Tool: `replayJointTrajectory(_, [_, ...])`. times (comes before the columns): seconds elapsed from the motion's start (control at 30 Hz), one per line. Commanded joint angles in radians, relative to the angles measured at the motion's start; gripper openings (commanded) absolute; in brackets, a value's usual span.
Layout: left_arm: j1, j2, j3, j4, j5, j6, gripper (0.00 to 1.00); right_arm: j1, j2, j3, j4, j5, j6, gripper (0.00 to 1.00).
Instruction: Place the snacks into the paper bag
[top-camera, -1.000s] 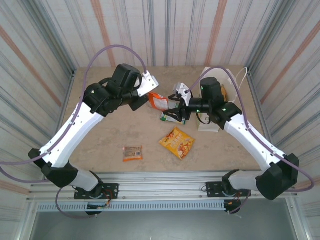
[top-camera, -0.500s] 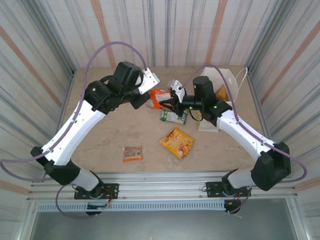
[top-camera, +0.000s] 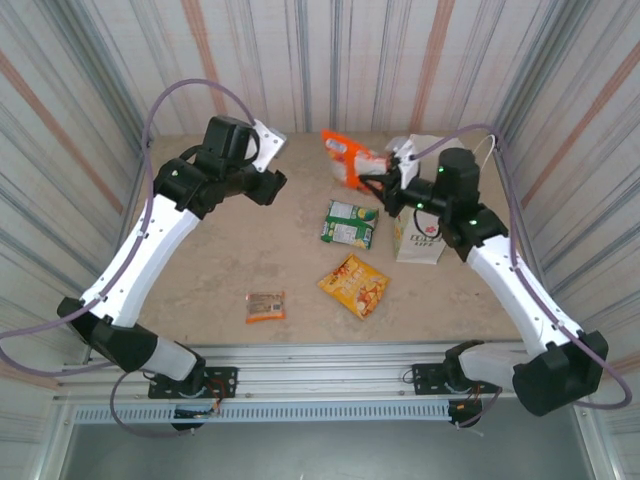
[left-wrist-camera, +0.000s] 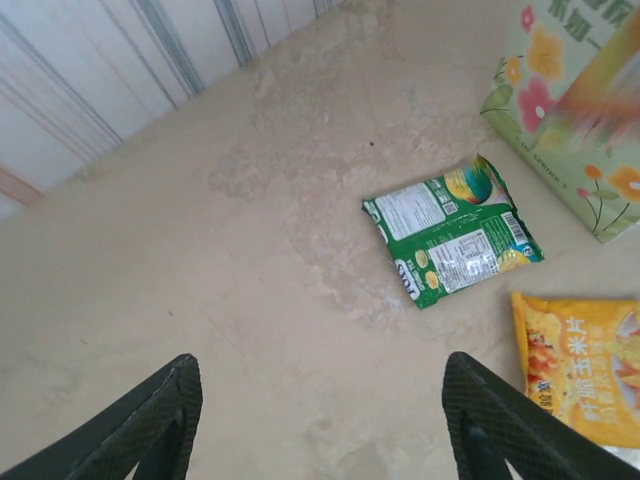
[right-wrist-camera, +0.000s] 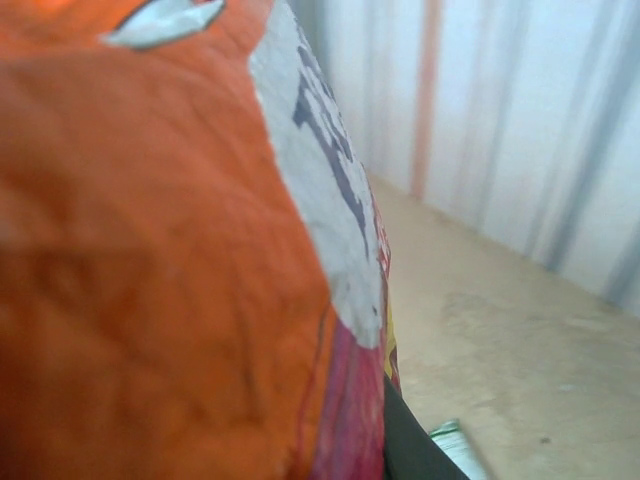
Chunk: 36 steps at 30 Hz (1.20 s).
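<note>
An orange-red glossy snack packet (top-camera: 345, 157) is gripped by the right gripper (top-camera: 380, 178) and held raised above the beige tabletop (top-camera: 220, 260). The fingers are closed on one end of the packet, and the rest of it sticks out to the gripper's left. In the right wrist view the crinkled orange face of the packet is seen blurred and very close to the lens, so the fingers themselves are mostly covered.

The upright white paper carrier bag (top-camera: 418, 240), with green lettering and flower print, stands just beside that gripper on its right and nearer side. It is partly hidden under the right arm. The held packet is not over the bag's mouth.

The left gripper (left-wrist-camera: 320, 395) is held wide open above bare tabletop, with nothing between its dark fingers (left-wrist-camera: 165, 415). A flat green packet (left-wrist-camera: 455, 240) lies ahead of it and to its right. A yellow-orange chips packet (left-wrist-camera: 585, 370) lies just beyond the right-hand finger. A small orange-brown bar (top-camera: 265, 305) lies well apart from both grippers, back toward the arm bases.
</note>
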Motion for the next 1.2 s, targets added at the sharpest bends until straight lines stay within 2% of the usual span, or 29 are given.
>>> replayJointTrajectory(0.0, [0.034,-0.035,-0.106,0.134,0.179,-0.145,0.69,-0.065,-0.051,0.095,0.045,0.097,0.161,0.08])
replayJointTrajectory(0.17, [0.076,0.011,-0.232,0.273,0.317,-0.265,0.67,-0.177,-0.052,0.179,0.012,0.218,0.258,0.09])
replayJointTrajectory(0.33, [0.084,0.093,-0.296,0.373,0.396,-0.340,0.64,-0.267,-0.039,0.208,-0.033,0.350,0.349,0.09])
replayJointTrajectory(0.47, [0.086,0.171,-0.304,0.419,0.438,-0.379,0.64,-0.323,-0.017,0.193,-0.075,0.374,0.410,0.09])
replayJointTrajectory(0.73, [0.103,0.304,-0.308,0.517,0.520,-0.449,0.63,-0.329,-0.022,0.104,-0.119,0.356,0.417,0.13])
replayJointTrajectory(0.77, [0.106,0.316,-0.307,0.528,0.527,-0.459,0.62,-0.328,-0.025,0.095,-0.125,0.356,0.415,0.15])
replayJointTrajectory(0.8, [0.109,0.332,-0.304,0.537,0.534,-0.467,0.62,-0.329,-0.026,0.090,-0.135,0.355,0.411,0.22])
replayJointTrajectory(0.9, [0.111,0.368,-0.299,0.557,0.540,-0.479,0.62,-0.329,-0.030,0.092,-0.188,0.353,0.386,0.46])
replayJointTrajectory(1.0, [0.112,0.406,-0.287,0.566,0.547,-0.488,0.62,-0.329,-0.057,0.087,-0.207,0.359,0.368,0.50])
replayJointTrajectory(1.17, [0.113,0.471,-0.261,0.575,0.561,-0.491,0.62,-0.327,-0.121,0.050,-0.196,0.311,0.356,0.51])
